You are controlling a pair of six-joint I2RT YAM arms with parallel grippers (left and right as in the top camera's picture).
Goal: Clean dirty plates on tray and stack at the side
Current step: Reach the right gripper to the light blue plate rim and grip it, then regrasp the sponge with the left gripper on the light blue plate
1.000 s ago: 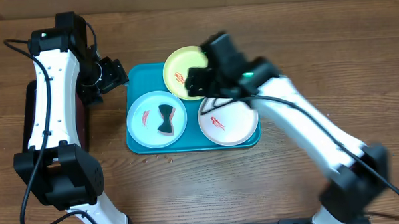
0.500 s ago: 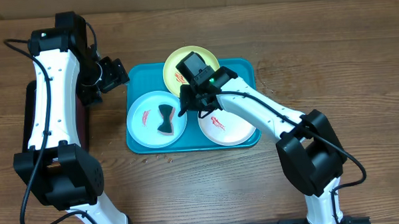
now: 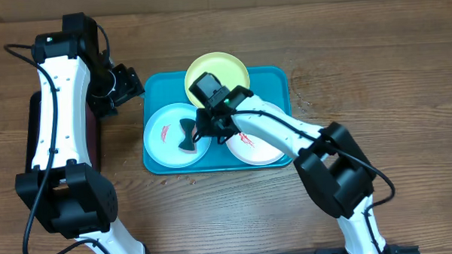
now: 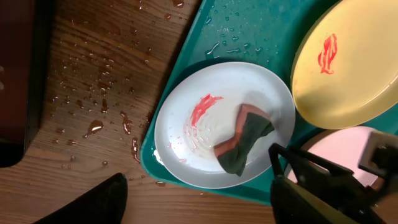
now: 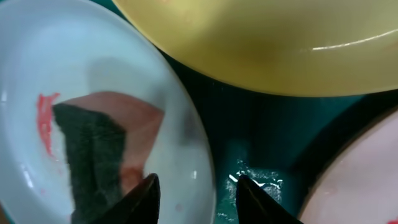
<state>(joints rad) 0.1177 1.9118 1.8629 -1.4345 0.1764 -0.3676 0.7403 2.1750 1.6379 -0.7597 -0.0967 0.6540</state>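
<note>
Here, all three plates lay on the teal tray (image 3: pixel 273 80), which sat in the middle of the wooden worktop (image 3: pixel 375 69). The yellow-green plate (image 3: pixel 222 67) was at the far side and poked out over the tray's far edge. The pale blue plate (image 3: pixel 160 148) filled the near left part and the white plate (image 3: pixel 263 150) the near right part. Each one carried a red smear. On the pale blue plate, a sponge (image 4: pixel 244 138) with a dark scouring face and a reddish-brown back lay just right of the smear (image 4: pixel 203 106).

The right arm reached across the tray. The right gripper (image 5: pixel 198 183) hung low over the right rim of the pale blue plate, its fingers a modest way apart and closed on nothing. One finger stood over the plate beside the sponge and the other over the bare strip of tray between the plates.

The left gripper (image 3: pixel 128 84) hovered above the worktop just off the tray's left far corner, spread wide and empty. Beneath the left arm lay a dark maroon tray (image 4: pixel 15 81). Water drops (image 4: pixel 93 127) dotted the wood between it and the teal tray.
</note>
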